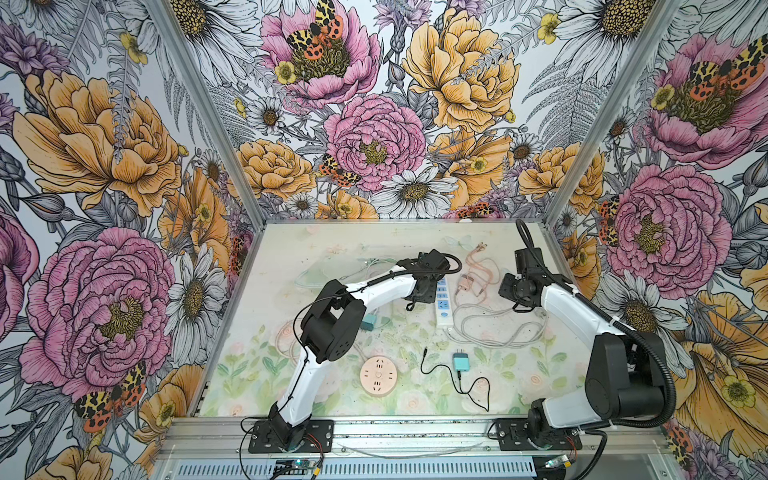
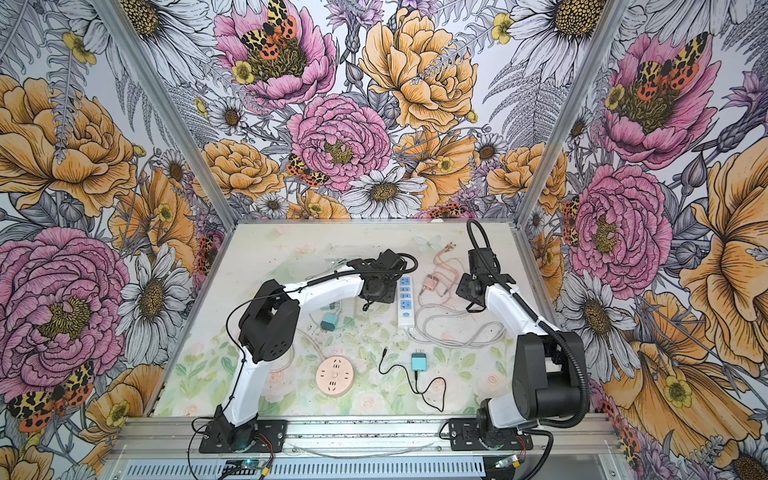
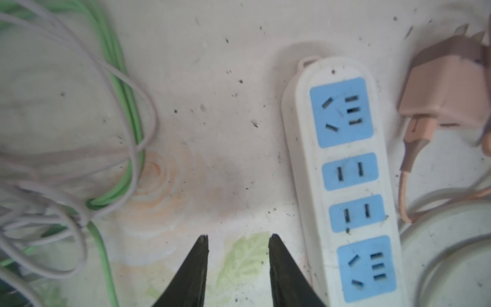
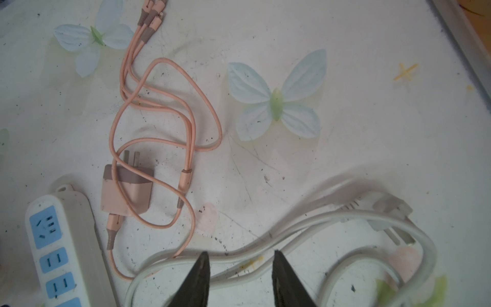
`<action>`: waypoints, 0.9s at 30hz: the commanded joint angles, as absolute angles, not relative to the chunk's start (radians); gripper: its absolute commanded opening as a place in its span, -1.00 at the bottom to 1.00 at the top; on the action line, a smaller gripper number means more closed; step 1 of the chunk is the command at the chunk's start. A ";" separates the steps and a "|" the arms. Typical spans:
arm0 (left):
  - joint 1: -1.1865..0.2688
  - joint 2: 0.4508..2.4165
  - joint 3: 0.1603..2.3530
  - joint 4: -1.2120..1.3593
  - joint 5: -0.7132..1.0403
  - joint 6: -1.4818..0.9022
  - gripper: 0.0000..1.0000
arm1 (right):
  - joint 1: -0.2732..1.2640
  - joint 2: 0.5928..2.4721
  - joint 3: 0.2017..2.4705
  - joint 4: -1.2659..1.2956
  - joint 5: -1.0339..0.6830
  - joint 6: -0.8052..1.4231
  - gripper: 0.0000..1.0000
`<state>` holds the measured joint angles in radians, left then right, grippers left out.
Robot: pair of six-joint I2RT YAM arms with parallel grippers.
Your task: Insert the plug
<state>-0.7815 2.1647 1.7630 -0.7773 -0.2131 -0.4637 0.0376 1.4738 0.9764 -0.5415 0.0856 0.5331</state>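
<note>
A white power strip (image 1: 444, 301) (image 2: 406, 301) with blue sockets lies in the middle of the table, all its sockets (image 3: 350, 171) showing empty. A pink plug adapter (image 1: 463, 284) (image 4: 138, 194) lies on its side just right of the strip, prongs free, with its pink cable (image 4: 170, 111) looped behind it. My left gripper (image 3: 239, 238) hovers open and empty over bare table just left of the strip. My right gripper (image 4: 240, 253) is open and empty above the strip's white cord (image 4: 292, 226), right of the pink plug.
A teal charger (image 1: 460, 360) with a black cable lies nearer the front. A round pink socket (image 1: 378, 374) sits front centre, another teal charger (image 2: 330, 321) lies under the left arm. Green and grey cables (image 3: 127, 106) are piled left of the left gripper.
</note>
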 commanded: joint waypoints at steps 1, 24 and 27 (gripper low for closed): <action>-0.773 2.135 1.862 -0.760 -0.189 -0.302 -0.12 | 0.034 1.492 1.033 -0.537 0.104 0.537 -0.17; -0.768 2.450 2.348 -0.828 -0.016 -0.182 -0.04 | 0.031 1.860 1.316 -0.535 0.091 0.486 -0.19; -0.772 2.465 2.363 -0.828 0.006 -0.173 -0.03 | 0.029 1.902 1.342 -0.535 0.099 0.482 -0.19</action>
